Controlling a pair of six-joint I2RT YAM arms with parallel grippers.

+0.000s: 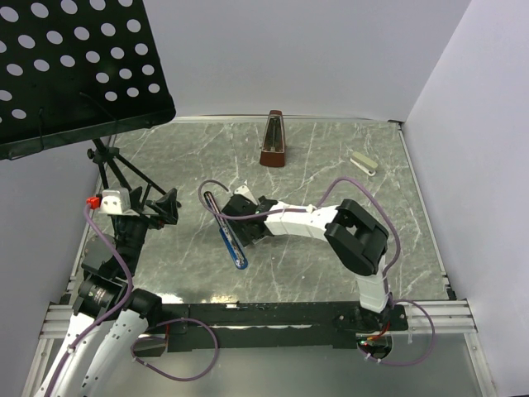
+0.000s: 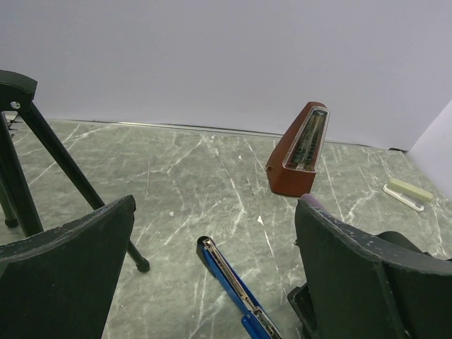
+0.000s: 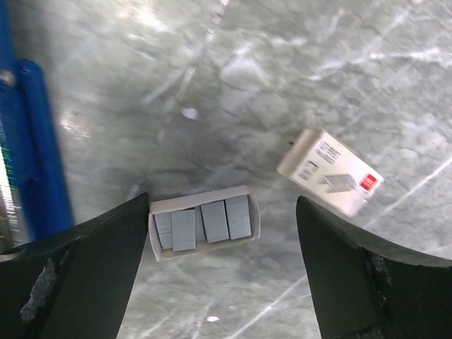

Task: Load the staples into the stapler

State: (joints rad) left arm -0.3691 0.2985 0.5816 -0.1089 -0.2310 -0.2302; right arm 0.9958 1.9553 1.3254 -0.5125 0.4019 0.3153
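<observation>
Right claw (image 3: pixel 222 201) wide above staples (image 3: pixel 203 222) — marbled table (image 1: pixel 314 273), white walls (image 1: pixel 331 58).

Right pincer (image 1: pixel 246 225) poised just right of the long blue opened stapler (image 1: pixel 231 245); brown wooden pyramid metronome (image 1: pixel 274 141) stands well beyond it.

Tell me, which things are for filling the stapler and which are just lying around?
For the job:
- blue stapler, lying open
- tray of staples
- staple box sleeve

Just lying around:
- metronome
- music stand
- small whitish object near the far right corner
</observation>
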